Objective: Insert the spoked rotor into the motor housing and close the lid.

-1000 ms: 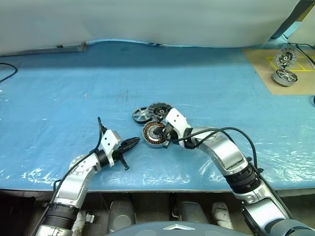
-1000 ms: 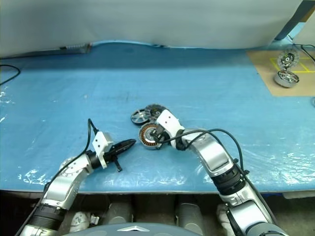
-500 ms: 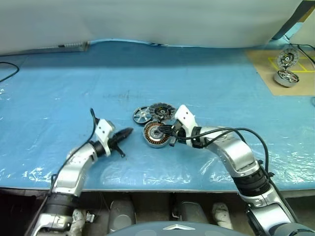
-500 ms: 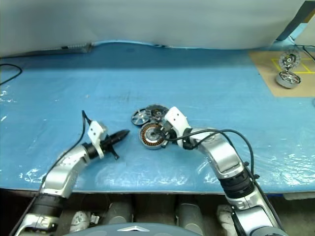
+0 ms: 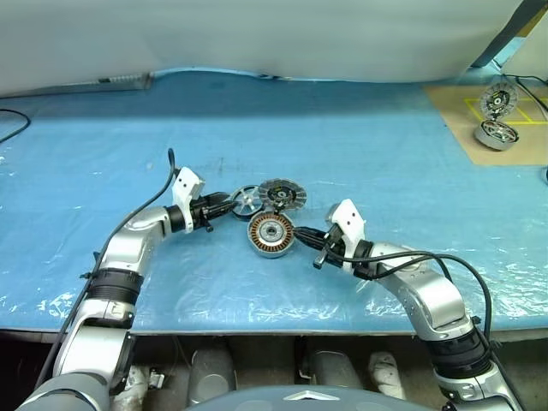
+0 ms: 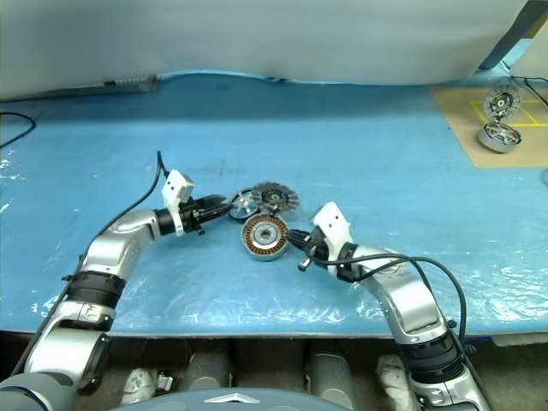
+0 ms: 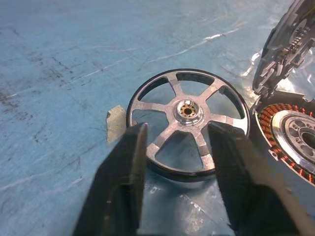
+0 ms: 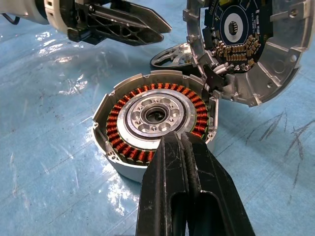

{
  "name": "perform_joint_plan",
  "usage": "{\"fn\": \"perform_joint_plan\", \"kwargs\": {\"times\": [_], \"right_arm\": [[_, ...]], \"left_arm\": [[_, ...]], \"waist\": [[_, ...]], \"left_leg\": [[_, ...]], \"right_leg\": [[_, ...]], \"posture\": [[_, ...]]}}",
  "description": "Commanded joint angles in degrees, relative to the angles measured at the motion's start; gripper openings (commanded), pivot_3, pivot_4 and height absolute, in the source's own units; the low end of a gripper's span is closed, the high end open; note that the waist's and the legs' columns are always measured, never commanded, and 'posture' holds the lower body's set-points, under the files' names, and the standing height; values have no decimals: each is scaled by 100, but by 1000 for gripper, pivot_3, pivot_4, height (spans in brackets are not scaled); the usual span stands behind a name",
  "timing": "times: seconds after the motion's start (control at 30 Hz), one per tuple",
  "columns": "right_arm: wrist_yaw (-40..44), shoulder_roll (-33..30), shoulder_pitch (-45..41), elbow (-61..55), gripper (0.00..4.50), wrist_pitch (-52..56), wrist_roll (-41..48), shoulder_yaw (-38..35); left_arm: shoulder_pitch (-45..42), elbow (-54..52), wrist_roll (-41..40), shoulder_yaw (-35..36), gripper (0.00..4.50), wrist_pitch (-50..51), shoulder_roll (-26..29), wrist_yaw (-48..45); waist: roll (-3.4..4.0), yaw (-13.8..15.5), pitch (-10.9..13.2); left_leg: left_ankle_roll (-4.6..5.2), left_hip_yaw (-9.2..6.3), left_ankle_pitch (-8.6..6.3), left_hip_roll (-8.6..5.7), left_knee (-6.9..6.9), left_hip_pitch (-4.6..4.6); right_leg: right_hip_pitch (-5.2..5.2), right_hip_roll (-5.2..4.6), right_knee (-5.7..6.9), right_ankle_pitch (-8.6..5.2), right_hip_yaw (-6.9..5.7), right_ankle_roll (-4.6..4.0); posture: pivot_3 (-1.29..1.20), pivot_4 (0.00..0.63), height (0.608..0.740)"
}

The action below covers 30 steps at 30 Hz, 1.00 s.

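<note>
From the head views, the shiny silver spoked rotor (image 5: 246, 199) lies flat on the blue plastic-covered table (image 5: 360, 145), just beside the round motor housing with copper-orange windings (image 5: 271, 235). The grey lid with ribbed edge (image 5: 282, 193) stands tilted up behind the housing, apparently hinged to it, so the housing is open to receive the rotor. The left gripper (image 5: 228, 205) reaches to the rotor from its side. The right gripper (image 5: 310, 237) lies just beside the housing on the other side, probably to steady it.

In the left wrist view, the left gripper's two black fingers (image 7: 123, 182) stand apart, one on each side of the near rim of the rotor, not yet closed on it. I judge this is the approach for picking it up by the rim.

In the right wrist view, the right gripper's fingers are pressed together and hold nothing; their tip is at the housing's near wall. The lid shows its inner circuit board (image 8: 236, 29).
</note>
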Motion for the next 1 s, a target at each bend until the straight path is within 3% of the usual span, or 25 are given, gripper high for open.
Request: {"fn": "perform_joint_plan", "kwargs": {"times": [0.03,0.07,0.43,0.53,0.6,1.0], "right_arm": [[-84,5,47,-83,0,-304,-55,-61],[-103,6,59,-75,0,-312,-62,-54],[-170,-42,19,-1,0,-307,-99,-18],[-180,-44,29,8,0,-302,-110,-6],[-191,-42,31,7,0,-299,-116,3],[-231,-36,44,-14,0,-274,-138,17]], "left_arm": [[-212,156,147,-47,3321,-322,-27,-176],[-266,185,168,-57,3631,-369,-43,-216],[-553,661,569,-200,3631,-735,-7,-496],[-613,848,695,-212,3025,-854,12,-544],[-654,938,741,-204,2396,-909,4,-576],[-1143,1671,1095,-397,2396,-1320,-73,-889]], "waist": [[0,-7,0],[0,-5,0],[0,2,0],[0,3,0],[0,4,0],[0,16,0]], "left_leg": [[0,0,0,-1,0,-3],[0,0,0,-1,-1,-3],[0,-1,0,-1,-2,-3],[0,-1,0,-1,-2,-3],[0,-1,0,-1,-2,-3],[0,-2,0,-2,-4,-3]], "right_leg": [[0,0,0,0,1,0],[0,0,0,0,0,0],[0,-1,-1,0,-1,0],[0,-2,-2,0,-1,0],[0,-2,-2,0,-2,0],[0,-2,-6,0,-3,0]], "posture": [[0,150,740],[0,150,740],[0,150,740],[0,150,740],[0,150,740],[0,150,740]]}}
